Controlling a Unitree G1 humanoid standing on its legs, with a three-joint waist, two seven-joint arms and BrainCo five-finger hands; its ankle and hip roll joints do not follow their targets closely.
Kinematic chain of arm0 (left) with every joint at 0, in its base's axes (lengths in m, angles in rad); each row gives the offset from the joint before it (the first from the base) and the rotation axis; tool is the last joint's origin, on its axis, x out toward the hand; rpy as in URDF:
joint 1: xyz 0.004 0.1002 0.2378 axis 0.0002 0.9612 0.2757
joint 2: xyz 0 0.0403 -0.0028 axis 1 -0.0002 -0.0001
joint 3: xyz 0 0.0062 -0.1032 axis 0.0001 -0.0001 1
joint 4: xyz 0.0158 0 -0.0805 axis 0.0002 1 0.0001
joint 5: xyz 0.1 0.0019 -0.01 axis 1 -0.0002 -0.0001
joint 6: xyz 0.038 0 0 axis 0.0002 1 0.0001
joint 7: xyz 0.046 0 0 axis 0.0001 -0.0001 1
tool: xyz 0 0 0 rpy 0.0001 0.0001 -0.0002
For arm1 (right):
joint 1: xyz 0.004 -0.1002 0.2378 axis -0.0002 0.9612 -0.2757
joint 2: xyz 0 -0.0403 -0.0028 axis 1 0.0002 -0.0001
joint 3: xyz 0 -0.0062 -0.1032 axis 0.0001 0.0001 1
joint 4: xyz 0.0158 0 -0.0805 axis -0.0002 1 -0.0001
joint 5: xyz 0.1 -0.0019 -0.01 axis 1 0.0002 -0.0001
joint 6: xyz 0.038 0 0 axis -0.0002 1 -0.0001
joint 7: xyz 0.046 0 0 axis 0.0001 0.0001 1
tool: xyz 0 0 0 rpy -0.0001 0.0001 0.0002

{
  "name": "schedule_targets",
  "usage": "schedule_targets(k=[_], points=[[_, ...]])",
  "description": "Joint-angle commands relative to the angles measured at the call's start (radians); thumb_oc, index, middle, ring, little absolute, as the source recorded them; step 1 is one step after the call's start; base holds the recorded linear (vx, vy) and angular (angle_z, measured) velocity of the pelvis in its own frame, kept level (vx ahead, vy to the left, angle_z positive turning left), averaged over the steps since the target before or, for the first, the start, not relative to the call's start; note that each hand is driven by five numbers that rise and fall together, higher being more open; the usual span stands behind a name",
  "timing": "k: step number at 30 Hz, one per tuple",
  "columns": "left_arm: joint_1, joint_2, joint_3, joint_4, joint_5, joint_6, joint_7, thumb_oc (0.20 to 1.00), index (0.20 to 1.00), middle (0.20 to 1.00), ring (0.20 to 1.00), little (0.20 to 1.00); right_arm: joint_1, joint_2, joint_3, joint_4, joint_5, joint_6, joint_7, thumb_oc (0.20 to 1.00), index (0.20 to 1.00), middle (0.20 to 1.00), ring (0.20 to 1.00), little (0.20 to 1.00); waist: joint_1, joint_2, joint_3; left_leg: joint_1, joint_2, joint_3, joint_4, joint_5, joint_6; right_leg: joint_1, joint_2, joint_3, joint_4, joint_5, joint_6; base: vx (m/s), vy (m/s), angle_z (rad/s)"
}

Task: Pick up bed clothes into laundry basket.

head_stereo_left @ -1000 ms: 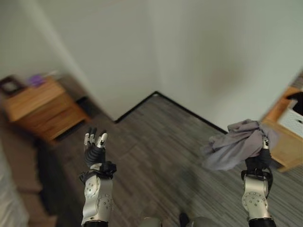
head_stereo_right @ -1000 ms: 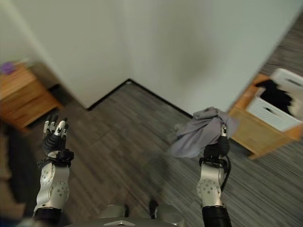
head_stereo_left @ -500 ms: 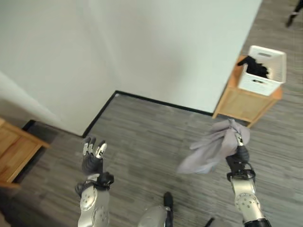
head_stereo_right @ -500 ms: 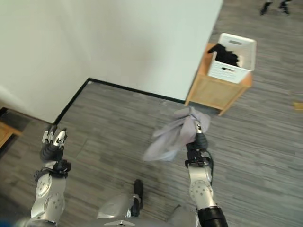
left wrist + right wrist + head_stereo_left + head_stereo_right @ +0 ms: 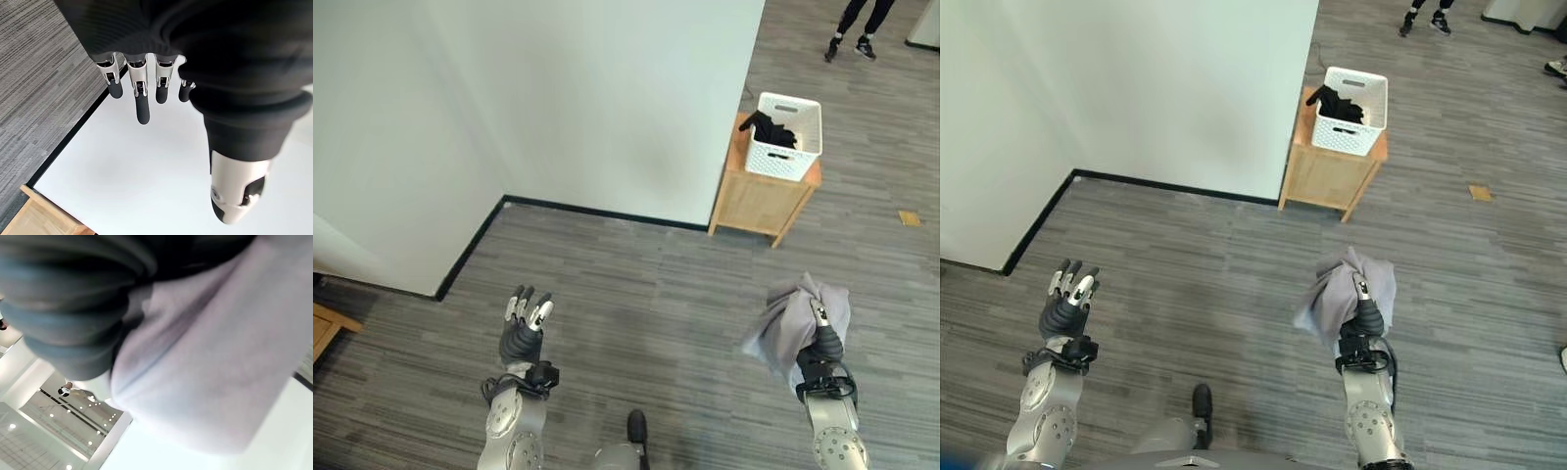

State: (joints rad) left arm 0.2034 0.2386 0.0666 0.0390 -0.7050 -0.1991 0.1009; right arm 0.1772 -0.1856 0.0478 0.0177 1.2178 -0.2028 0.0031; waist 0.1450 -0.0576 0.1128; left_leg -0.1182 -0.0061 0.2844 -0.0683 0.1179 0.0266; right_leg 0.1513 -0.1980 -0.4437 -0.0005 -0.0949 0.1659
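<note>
A grey cloth hangs bunched over my right hand, which is raised at the lower right and shut on it; the same grey cloth drapes over the hand in the right wrist view. A white laundry basket with dark clothes inside stands on a small wooden cabinet against the wall, far ahead of the right hand. My left hand is held up at the lower left, open and empty, its fingers straight.
A white wall with a black skirting line runs to a corner on the left. Grey plank floor spreads in front. A person's legs stand at the far top right. A small brown scrap lies on the floor.
The camera has swung to the right: the basket and cabinet now sit nearer the middle top. The cloth has swung in closer round the right hand. The left hand stays raised and open.
</note>
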Motion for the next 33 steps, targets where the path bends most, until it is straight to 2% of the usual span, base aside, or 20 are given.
schedule_targets(k=[1, 7, 10, 11, 12, 15, 16, 18, 20, 22, 23, 25, 26, 27, 28, 30, 31, 32, 33], points=[[-0.038, 0.028, 0.025, -0.053, -0.016, -0.034, -0.025, 1.000, 1.000, 1.000, 1.000, 1.000, -0.071, 0.003, -0.023, -0.072, -0.022, -0.028, 0.038, 0.200, 0.200, 0.200, 0.200, 0.200, 0.009, 0.001, 0.000, 0.107, 0.036, -0.026, 0.030, -0.131, -0.055, -0.063, 0.005, 0.062, -0.044, 0.068, -0.033, 0.02, -0.013, 0.07], [-0.025, 0.030, 0.033, -0.058, -0.016, -0.031, -0.028, 1.000, 1.000, 1.000, 1.000, 1.000, -0.078, 0.004, -0.043, -0.077, -0.076, -0.043, 0.013, 0.200, 0.200, 0.200, 0.200, 0.200, 0.015, 0.007, -0.015, 0.117, 0.034, -0.037, 0.027, -0.134, -0.055, -0.051, 0.004, 0.058, -0.040, 0.065, -0.032, 0.01, 0.001, 0.16], [-0.021, 0.043, 0.040, -0.064, -0.020, -0.033, -0.024, 1.000, 1.000, 1.000, 1.000, 1.000, -0.093, 0.002, -0.076, -0.100, -0.137, -0.070, -0.023, 0.200, 0.200, 0.200, 0.200, 0.200, 0.023, 0.008, -0.018, 0.120, 0.041, -0.059, 0.054, -0.143, -0.051, -0.052, -0.001, 0.068, 0.015, 0.043, -0.038, -0.01, -0.007, -0.03], [-0.086, 0.100, -0.025, -0.072, -0.011, -0.027, -0.051, 1.000, 1.000, 1.000, 1.000, 1.000, -0.177, -0.087, -0.009, -0.030, -0.184, -0.084, -0.047, 0.200, 0.200, 0.200, 0.200, 0.200, 0.018, 0.015, 0.035, 0.025, 0.094, -0.012, 0.097, -0.104, -0.072, -0.096, 0.020, 0.086, 0.053, -0.026, -0.068, -0.09, -0.065, -0.02], [-0.095, 0.094, -0.028, -0.068, -0.019, -0.026, -0.052, 1.000, 1.000, 1.000, 1.000, 1.000, -0.172, -0.094, -0.014, -0.039, -0.189, -0.087, -0.046, 0.200, 0.200, 0.200, 0.200, 0.200, 0.016, 0.014, 0.037, 0.020, 0.107, -0.009, 0.092, -0.082, -0.082, -0.088, 0.027, 0.074, 0.046, -0.022, -0.074, -0.11, -0.078, -0.02], [-0.100, 0.081, -0.040, -0.070, 0.001, -0.018, -0.065, 1.000, 1.000, 1.000, 1.000, 1.000, -0.134, -0.094, -0.041, -0.044, -0.184, -0.084, -0.038, 0.200, 0.200, 0.200, 0.200, 0.200, -0.009, 0.015, 0.038, 0.022, 0.125, -0.030, 0.101, -0.064, -0.091, -0.044, 0.040, 0.038, 0.031, -0.024, -0.091, -0.12, -0.111, 0.17], [-0.099, 0.079, -0.038, -0.067, 0.004, -0.017, -0.065, 1.000, 1.000, 1.000, 1.000, 1.000, -0.123, -0.095, -0.047, -0.044, -0.187, -0.082, -0.037, 0.200, 0.200, 0.200, 0.200, 0.200, -0.012, 0.010, 0.031, 0.034, 0.123, -0.042, 0.101, -0.083, -0.101, -0.030, 0.039, 0.040, 0.028, -0.037, -0.086, 0.03, -0.050, 0.19], [-0.092, 0.071, -0.029, -0.065, 0.008, -0.017, -0.068, 1.000, 1.000, 1.000, 1.000, 1.000, -0.114, -0.098, -0.059, -0.041, -0.194, -0.081, -0.030, 0.200, 0.200, 0.200, 0.200, 0.200, -0.018, 0.009, 0.019, 0.040, 0.123, -0.043, 0.109, -0.092, -0.103, -0.012, 0.036, 0.027, 0.008, -0.028, -0.081, 0.08, 0.002, 0.11], [-0.085, 0.072, -0.013, -0.058, 0.017, -0.018, -0.058, 1.000, 1.000, 1.000, 1.000, 1.000, -0.124, -0.089, -0.075, -0.049, -0.207, -0.094, -0.036, 0.200, 0.200, 0.200, 0.200, 0.200, -0.021, 0.016, -0.001, 0.040, 0.117, -0.032, 0.119, -0.096, -0.087, -0.004, 0.016, 0.011, 0.003, -0.007, -0.075, 0.06, 0.095, 0.03], [-0.085, 0.076, -0.003, -0.052, 0.019, -0.018, -0.047, 1.000, 1.000, 1.000, 1.000, 1.000, -0.141, -0.076, -0.076, -0.046, -0.216, -0.104, -0.050, 0.200, 0.200, 0.200, 0.200, 0.200, -0.023, 0.018, -0.009, 0.060, 0.102, -0.041, 0.131, -0.143, -0.079, -0.003, -0.009, 0.028, 0.041, -0.030, -0.061, 0.14, 0.114, -0.08], [-0.088, 0.081, 0.002, -0.047, 0.026, -0.021, -0.040, 1.000, 1.000, 1.000, 1.000, 1.000, -0.146, -0.075, -0.076, -0.048, -0.224, -0.105, -0.054, 0.200, 0.200, 0.200, 0.200, 0.200, -0.023, 0.021, -0.007, 0.064, 0.095, -0.038, 0.140, -0.156, -0.069, -0.015, -0.027, 0.030, 0.093, -0.035, -0.059, 0.16, 0.164, -0.13], [-0.096, 0.093, 0.005, -0.042, 0.038, -0.020, -0.036, 1.000, 1.000, 1.000, 1.000, 1.000, -0.151, -0.069, -0.074, -0.051, -0.238, -0.099, -0.054, 0.200, 0.200, 0.200, 0.200, 0.200, -0.028, 0.029, 0.005, 0.089, 0.072, -0.029, 0.150, -0.193, -0.031, -0.082, -0.091, 0.046, 0.290, -0.020, -0.041, 0.09, 0.200, -0.12], [-0.096, 0.093, 0.006, -0.042, 0.038, -0.020, -0.036, 1.000, 1.000, 1.000, 1.000, 1.000, -0.152, -0.069, -0.074, -0.051, -0.238, -0.099, -0.054, 0.200, 0.200, 0.200, 0.200, 0.200, -0.026, 0.027, 0.005, 0.089, 0.068, -0.026, 0.150, -0.195, -0.028, -0.088, -0.097, 0.051, 0.300, -0.024, -0.037, 0.07, 0.176, 0.00], [-0.102, 0.096, 0.001, -0.041, 0.041, -0.021, -0.034, 1.000, 1.000, 1.000, 1.000, 1.000, -0.153, -0.067, -0.069, -0.053, -0.241, -0.093, -0.055, 0.200, 0.200, 0.200, 0.200, 0.200, -0.033, 0.029, 0.015, 0.107, 0.054, -0.021, 0.149, -0.209, -0.010, -0.139, -0.124, 0.072, 0.403, 0.024, -0.017, 0.01, 0.182, 0.06], [-0.107, 0.099, -0.004, -0.040, 0.044, -0.021, -0.033, 1.000, 1.000, 1.000, 1.000, 1.000, -0.156, -0.065, -0.063, -0.051, -0.241, -0.091, -0.054, 0.200, 0.200, 0.200, 0.200, 0.200, -0.044, 0.037, 0.031, 0.116, 0.048, 0.002, 0.152, -0.207, 0.015, -0.178, -0.148, 0.074, 0.493, 0.088, -0.013, 0.07, 0.234, 0.09], [-0.109, 0.109, -0.017, -0.045, 0.037, -0.023, -0.040, 1.000, 1.000, 1.000, 1.000, 1.000, -0.160, -0.065, -0.046, -0.046, -0.235, -0.086, -0.044, 0.200, 0.200, 0.200, 0.200, 0.200, -0.072, 0.060, 0.069, 0.156, 0.050, -0.006, 0.157, -0.228, 0.031, -0.282, -0.147, 0.138, 0.654, 0.124, -0.003, 0.12, 0.170, 0.03], [-0.108, 0.117, -0.017, -0.046, 0.034, -0.025, -0.043, 1.000, 1.000, 1.000, 1.000, 1.000, -0.159, -0.065, -0.042, -0.049, -0.232, -0.082, -0.043, 0.200, 0.200, 0.200, 0.200, 0.200, -0.081, 0.064, 0.079, 0.178, 0.049, 0.001, 0.149, -0.234, 0.033, -0.330, -0.165, 0.147, 0.677, 0.134, -0.001, 0.35, 0.047, -0.04], [-0.108, 0.124, -0.014, -0.045, 0.030, -0.025, -0.045, 1.000, 1.000, 1.000, 1.000, 1.000, -0.155, -0.064, -0.030, -0.049, -0.223, -0.068, -0.039, 0.200, 0.200, 0.200, 0.200, 0.200, -0.092, 0.064, 0.084, 0.223, 0.048, 0.009, 0.130, -0.269, 0.014, -0.360, -0.222, 0.135, 0.574, 0.124, 0.013, 0.31, -0.001, -0.06], [-0.107, 0.125, -0.014, -0.045, 0.029, -0.025, -0.045, 1.000, 1.000, 1.000, 1.000, 1.000, -0.155, -0.064, -0.030, -0.049, -0.223, -0.067, -0.039, 0.200, 0.200, 0.200, 0.200, 0.200, -0.092, 0.065, 0.086, 0.226, 0.048, 0.008, 0.129, -0.269, 0.013, -0.356, -0.221, 0.134, 0.574, 0.123, 0.014, 0.35, -0.092, -0.05]])
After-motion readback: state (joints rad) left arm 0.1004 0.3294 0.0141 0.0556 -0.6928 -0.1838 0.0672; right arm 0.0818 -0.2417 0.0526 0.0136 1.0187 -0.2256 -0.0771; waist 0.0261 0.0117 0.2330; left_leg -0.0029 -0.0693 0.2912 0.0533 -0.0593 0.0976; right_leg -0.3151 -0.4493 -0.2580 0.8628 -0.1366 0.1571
